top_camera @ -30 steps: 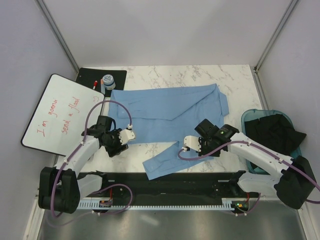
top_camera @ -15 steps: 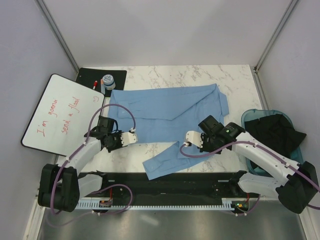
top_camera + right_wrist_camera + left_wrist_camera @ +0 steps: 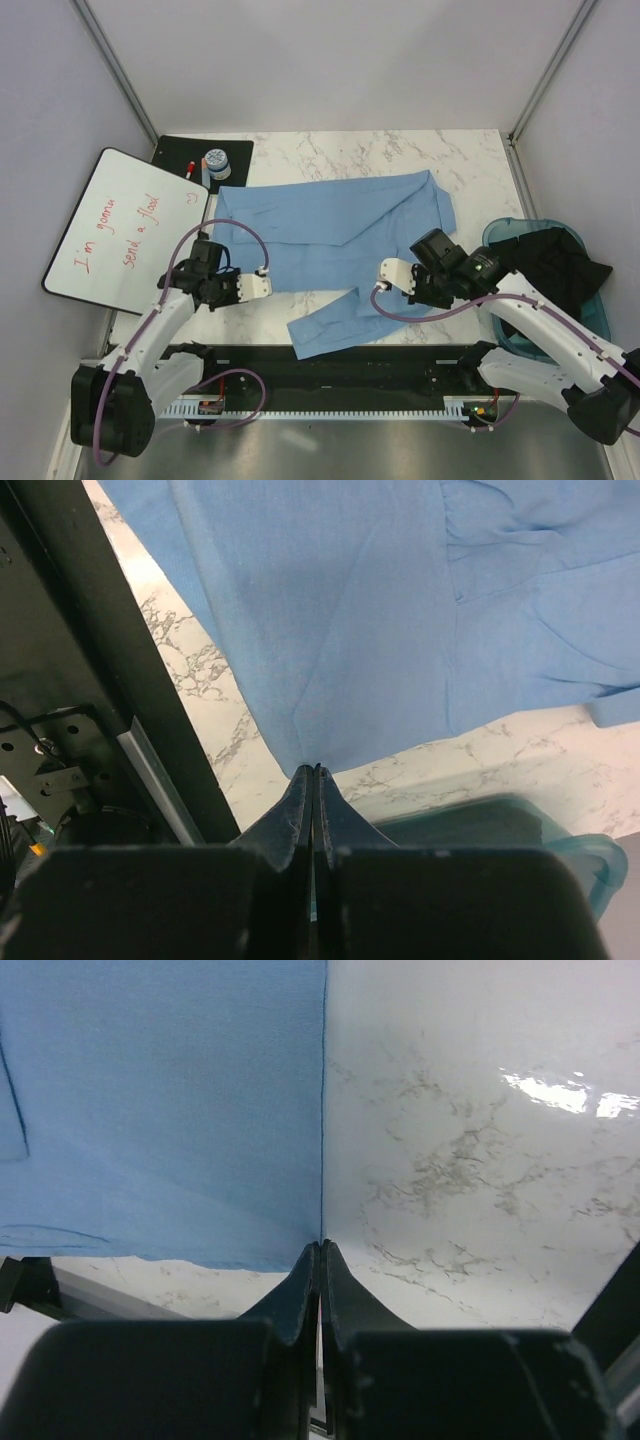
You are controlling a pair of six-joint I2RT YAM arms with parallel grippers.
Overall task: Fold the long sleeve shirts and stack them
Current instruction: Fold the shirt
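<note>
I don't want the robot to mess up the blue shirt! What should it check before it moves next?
1. Pinch of the left gripper on the light-blue shirt: ok, shut on its corner.
2. Pinch of the right gripper: ok, shut on the shirt's near edge.
3. Only one layer of cloth in each pinch: cannot tell.
4. Loose sleeve tucked in: not ok, it sprawls toward the near side.
5. The teal bin apart from the shirt: ok.
</note>
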